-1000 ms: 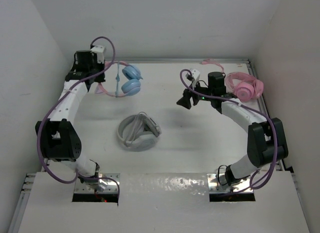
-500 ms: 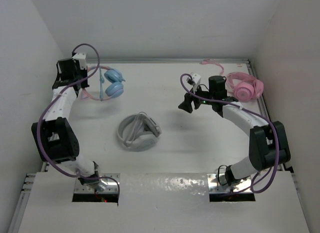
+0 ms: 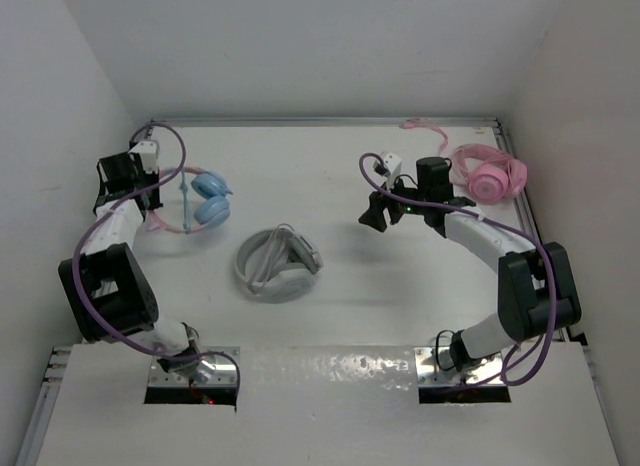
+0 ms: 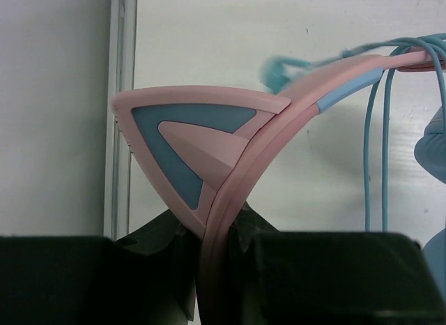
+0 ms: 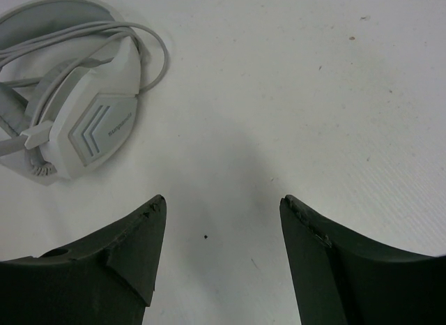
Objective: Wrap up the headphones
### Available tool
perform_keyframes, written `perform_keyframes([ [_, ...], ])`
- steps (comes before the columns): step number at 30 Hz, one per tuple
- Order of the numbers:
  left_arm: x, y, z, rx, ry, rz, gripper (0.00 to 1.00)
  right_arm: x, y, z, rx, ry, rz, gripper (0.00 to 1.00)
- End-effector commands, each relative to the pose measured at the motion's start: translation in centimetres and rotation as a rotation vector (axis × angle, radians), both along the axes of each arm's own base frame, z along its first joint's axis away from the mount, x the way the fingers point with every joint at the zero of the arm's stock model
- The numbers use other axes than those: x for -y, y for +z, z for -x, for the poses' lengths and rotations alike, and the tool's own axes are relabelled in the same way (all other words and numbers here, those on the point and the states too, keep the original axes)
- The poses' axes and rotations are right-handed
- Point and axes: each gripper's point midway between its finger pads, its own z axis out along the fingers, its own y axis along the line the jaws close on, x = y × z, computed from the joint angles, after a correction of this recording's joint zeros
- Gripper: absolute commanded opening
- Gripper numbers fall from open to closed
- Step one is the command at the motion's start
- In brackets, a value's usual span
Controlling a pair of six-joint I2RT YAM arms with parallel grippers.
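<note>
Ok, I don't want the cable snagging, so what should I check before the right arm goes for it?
1. Grip: left gripper shut on the headband of the headphones: ok.
2. Free hand: right gripper open and empty: ok.
3. Reach: right gripper close to the cable: not ok, it hovers mid-table, well apart.
4. Cable's free end in sight: cannot tell; only strands hanging off the headband show.
5. Clutter: white-grey headphones apart from the held pair: ok.
</note>
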Motion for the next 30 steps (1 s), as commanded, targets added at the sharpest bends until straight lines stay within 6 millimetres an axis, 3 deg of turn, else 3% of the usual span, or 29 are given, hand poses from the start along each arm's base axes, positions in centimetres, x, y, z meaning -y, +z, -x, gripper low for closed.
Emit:
perform_keyframes([
  [1,-1.5,4.9,-0.6,0.176,-0.009,-0.062,0.0,-0.1,0.9,0.0,0.048,0.015,-0.001,0.66],
  [4,-2.1,4.0,0.8,0.142,-0.02,-0.061,0.0,0.0,0.6,0.2,0.042,0.017,0.008,0.66],
  [9,-0.1,2.2,3.5,0.1,-0.198,-0.148,0.0,0.0,0.7,0.2,0.043,0.018,0.012,0.66],
  [10,0.0,2.6,3.9,0.102,-0.224,-0.187,0.0,0.0,0.9,0.0,0.05,0.018,0.011,0.66],
  [18,0.4,-0.1,6.8,0.005,-0.227,-0.139,0.0,0.1,0.6,0.2,0.042,0.02,0.018,0.66],
  [23,0.8,-2.1,8.1,-0.028,-0.232,-0.102,0.0,0.1,0.7,0.1,0.048,0.02,0.024,0.66],
  [30,0.8,-4.3,8.3,-0.068,-0.238,-0.053,0.0,0.3,0.2,0.2,0.038,0.015,0.037,0.66],
])
